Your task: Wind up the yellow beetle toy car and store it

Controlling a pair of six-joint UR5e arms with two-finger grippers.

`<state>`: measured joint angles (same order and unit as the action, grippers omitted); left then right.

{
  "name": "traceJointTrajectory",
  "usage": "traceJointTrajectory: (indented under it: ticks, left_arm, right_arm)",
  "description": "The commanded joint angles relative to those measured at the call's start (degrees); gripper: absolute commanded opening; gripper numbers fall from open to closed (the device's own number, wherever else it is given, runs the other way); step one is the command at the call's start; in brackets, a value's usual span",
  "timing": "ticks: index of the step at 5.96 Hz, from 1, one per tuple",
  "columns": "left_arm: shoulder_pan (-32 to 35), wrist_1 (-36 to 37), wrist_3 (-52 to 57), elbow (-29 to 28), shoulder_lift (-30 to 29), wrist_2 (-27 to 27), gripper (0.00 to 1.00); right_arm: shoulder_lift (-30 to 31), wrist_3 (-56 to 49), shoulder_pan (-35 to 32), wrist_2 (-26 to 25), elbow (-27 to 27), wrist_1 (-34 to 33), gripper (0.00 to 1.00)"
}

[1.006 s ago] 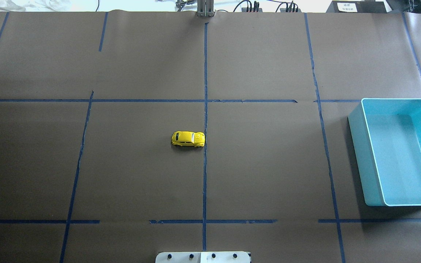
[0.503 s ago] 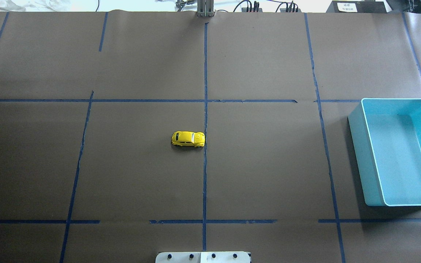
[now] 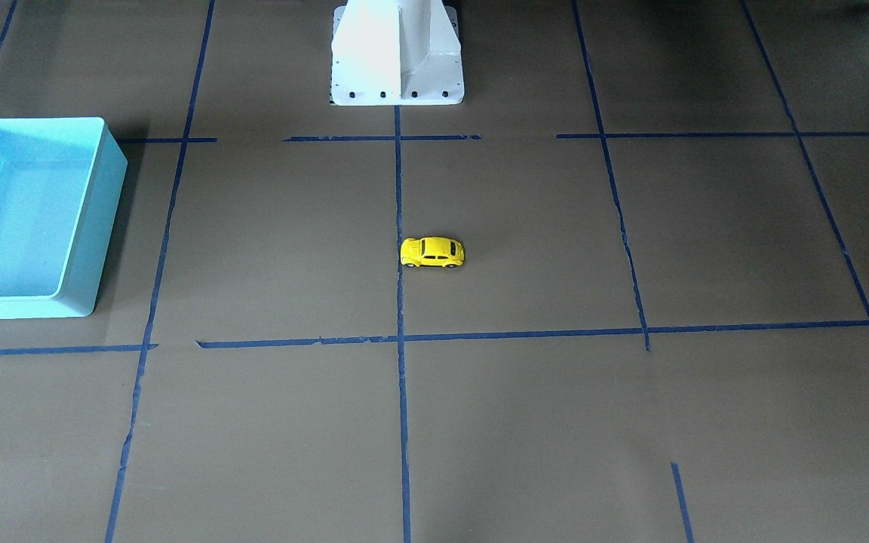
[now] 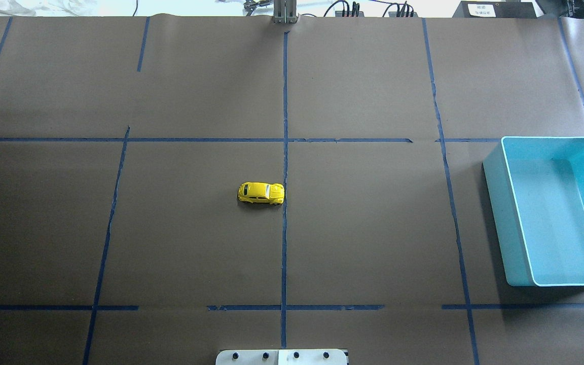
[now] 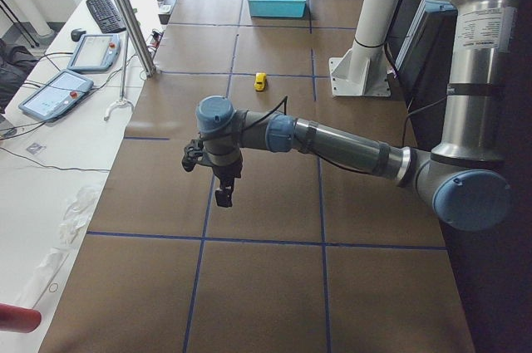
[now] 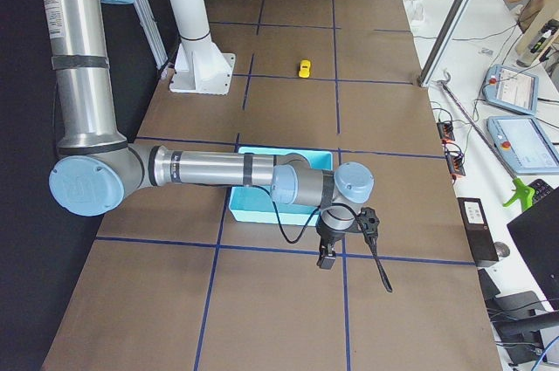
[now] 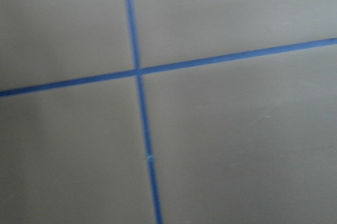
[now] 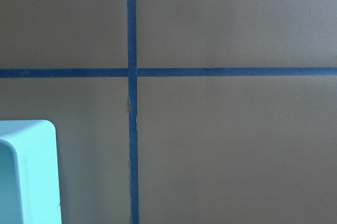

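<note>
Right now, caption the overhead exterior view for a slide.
Small yellow Beetle-shaped toy car standing beside the centre blue tape line, with the turquoise rectangular bin at the table's right edge.

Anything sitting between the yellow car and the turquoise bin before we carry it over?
Nothing visible. Between the yellow beetle toy car and the turquoise bin, the overhead view shows only brown paper crossed by flat blue tape lines. The front-facing view agrees.

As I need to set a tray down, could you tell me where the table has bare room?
Bare paper surrounds the yellow beetle toy car on every side: the stretch on the robot's left, and the one between car and turquoise bin. The bin is empty. Nowhere looks crowded.
</note>
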<state>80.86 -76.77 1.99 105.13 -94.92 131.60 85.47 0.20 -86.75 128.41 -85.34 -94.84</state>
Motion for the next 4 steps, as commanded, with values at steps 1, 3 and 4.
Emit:
traceJointTrajectory:
  ticks: [1,3,4]
  left_arm:
    - [-12.41,1.19,1.86,0.42,-11.36,-10.58,1.00]
    - [-28.68,1.27,14.16,-0.98,-20.53,-11.45,1.00]
    - [-31.44,-2.73,16.36,-1.94,-21.17,-11.63,1.00]
  right_arm:
    - [0.05,0.06,0.00,0.00,0.09,0.00,1.00]
    - [0.13,-0.02,0.00,0.00,0.09,0.00,1.00]
    - [0.13,-0.02,0.00,0.00,0.09,0.00,1.00]
